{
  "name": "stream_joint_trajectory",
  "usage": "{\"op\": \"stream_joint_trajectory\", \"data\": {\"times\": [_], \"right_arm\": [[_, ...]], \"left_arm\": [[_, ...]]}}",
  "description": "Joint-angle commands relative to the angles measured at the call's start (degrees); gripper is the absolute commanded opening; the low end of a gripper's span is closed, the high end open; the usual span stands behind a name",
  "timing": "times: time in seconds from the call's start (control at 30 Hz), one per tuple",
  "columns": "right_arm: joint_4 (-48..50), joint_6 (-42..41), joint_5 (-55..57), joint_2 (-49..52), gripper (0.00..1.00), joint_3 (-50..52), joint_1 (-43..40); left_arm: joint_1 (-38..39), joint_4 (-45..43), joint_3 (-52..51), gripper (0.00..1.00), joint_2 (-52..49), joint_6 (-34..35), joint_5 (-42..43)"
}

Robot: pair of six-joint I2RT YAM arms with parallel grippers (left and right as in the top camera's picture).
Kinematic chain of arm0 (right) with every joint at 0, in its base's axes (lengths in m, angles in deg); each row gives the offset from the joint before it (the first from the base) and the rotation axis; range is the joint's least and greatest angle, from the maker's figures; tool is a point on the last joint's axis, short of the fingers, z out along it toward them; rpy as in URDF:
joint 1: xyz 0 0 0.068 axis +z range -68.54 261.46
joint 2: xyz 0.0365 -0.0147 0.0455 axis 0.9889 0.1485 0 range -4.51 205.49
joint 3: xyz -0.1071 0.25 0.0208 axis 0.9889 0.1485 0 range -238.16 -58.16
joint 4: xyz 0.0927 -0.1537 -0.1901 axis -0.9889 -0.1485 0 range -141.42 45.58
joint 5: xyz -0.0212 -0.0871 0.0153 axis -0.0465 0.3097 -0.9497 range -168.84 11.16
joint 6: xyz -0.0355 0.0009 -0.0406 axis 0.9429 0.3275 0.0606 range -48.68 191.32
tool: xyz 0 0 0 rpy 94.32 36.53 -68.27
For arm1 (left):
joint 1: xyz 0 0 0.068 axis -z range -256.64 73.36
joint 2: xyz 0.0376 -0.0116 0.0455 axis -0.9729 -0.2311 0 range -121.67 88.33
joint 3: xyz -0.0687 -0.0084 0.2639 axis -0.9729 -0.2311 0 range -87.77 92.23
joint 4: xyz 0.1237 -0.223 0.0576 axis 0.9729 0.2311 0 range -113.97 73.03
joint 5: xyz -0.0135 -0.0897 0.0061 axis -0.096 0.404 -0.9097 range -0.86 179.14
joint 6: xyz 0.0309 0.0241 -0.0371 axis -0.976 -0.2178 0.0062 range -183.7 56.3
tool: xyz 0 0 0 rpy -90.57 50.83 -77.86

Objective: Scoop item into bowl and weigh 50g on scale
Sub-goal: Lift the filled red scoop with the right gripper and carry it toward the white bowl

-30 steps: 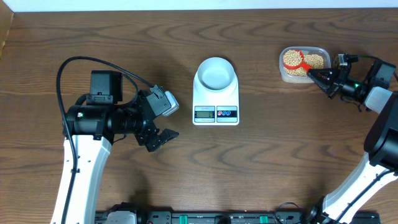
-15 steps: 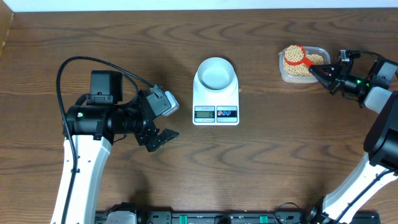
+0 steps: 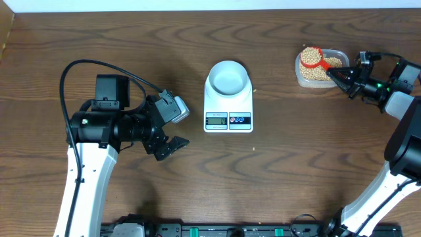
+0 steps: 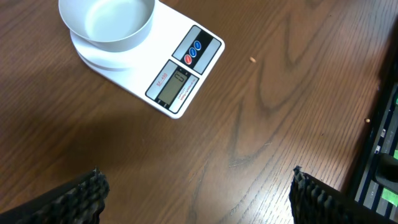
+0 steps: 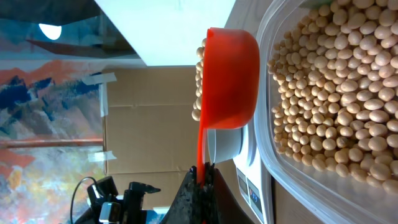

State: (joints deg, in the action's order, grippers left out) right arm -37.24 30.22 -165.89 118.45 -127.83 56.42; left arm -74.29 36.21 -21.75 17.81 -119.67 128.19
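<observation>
Soybeans fill the orange scoop pinched by the right gripper, right of the scale; the left gripper, left of it, gapes empty.

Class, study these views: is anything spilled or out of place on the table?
A stray bean lies on the table just past the front right corner of the scale; another tan speck lies nearer the table's front edge. Both look spilled.

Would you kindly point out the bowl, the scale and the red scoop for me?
bowl [image 3: 228, 77]: overhead view, its empty inner floor.
scale [image 3: 216, 119]: overhead view, its grey display.
red scoop [image 5: 232, 78]: right wrist view, the cup's outer wall.
</observation>
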Motion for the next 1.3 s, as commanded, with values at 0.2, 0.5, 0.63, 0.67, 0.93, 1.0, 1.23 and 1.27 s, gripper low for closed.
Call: {"op": "stream_joint_trajectory", "data": {"times": [0.2, 0.5, 0.63, 0.67, 0.93, 1.0, 1.23, 1.27], "right_arm": [[0.35, -1.14, -2.32, 0.04, 0.01, -0.13, 0.81], [0.39, -1.33, -2.32, 0.04, 0.01, -0.13, 2.99], [3.23, -3.96, -2.32, 0.04, 0.01, -0.13, 4.39], [4.37, -4.87, -2.32, 0.04, 0.01, -0.13, 4.61], [13.2, -12.74, -2.32, 0.04, 0.01, -0.13, 8.24], [13.9, -13.38, -2.32, 0.04, 0.01, -0.13, 9.42], [14.93, -15.74, -2.32, 0.04, 0.01, -0.13, 13.07], [15.41, -16.39, -2.32, 0.04, 0.01, -0.13, 13.33]], "left_arm": [[-0.2, 0.2, 1.03, 0.95, -0.33, -0.79, 0.15], [-0.2, 0.2, 1.03, 0.95, -0.33, -0.79, 0.15], [-0.2, 0.2, 1.03, 0.95, -0.33, -0.79, 0.15], [-0.2, 0.2, 1.03, 0.95, -0.33, -0.79, 0.15], [-0.2, 0.2, 1.03, 0.95, -0.33, -0.79, 0.15], [-0.2, 0.2, 1.03, 0.95, -0.33, -0.79, 0.15], [-0.2, 0.2, 1.03, 0.95, -0.33, -0.79, 0.15], [-0.2, 0.2, 1.03, 0.95, -0.33, -0.79, 0.15]]}}
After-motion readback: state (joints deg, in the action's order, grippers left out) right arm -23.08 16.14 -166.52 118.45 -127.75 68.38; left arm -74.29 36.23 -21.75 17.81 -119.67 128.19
